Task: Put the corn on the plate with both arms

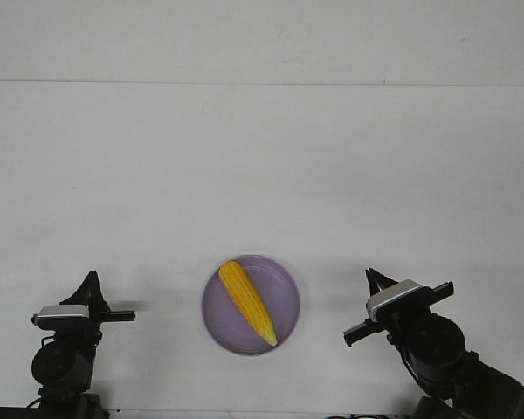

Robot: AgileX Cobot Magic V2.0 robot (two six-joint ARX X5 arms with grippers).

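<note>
The yellow-orange corn (248, 302) lies on the lavender plate (284, 292), running diagonally with its paler pointed tip toward the plate's near right rim. The plate sits on the white table near the front edge, between the two arms. My left gripper (91, 281) is at the front left, well apart from the plate, its pointed fingers together and holding nothing. My right gripper (374, 279) is at the front right, apart from the plate, its fingers close together and holding nothing.
The white table (262, 175) stretches back to a seam near the far wall. The left arm's base (63, 362) and the right arm's round motor joint (435, 342) stand at the front corners.
</note>
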